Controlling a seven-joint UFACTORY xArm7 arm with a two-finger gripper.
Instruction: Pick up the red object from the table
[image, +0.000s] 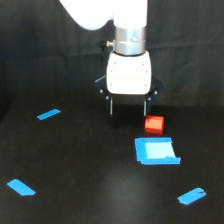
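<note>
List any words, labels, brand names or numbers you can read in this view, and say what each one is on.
None: no readable text anywhere in the exterior view.
red block: plain, unmarked.
white gripper housing: no logo or lettering visible.
blue square patch and blue tape strips: blank.
black table: unmarked.

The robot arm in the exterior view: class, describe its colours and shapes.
A glossy white arm leads down through a silver metal collar into a boxy white body with rounded corners. Beneath it sits a black pincer with two thin dark fingers. No markings visible.
</note>
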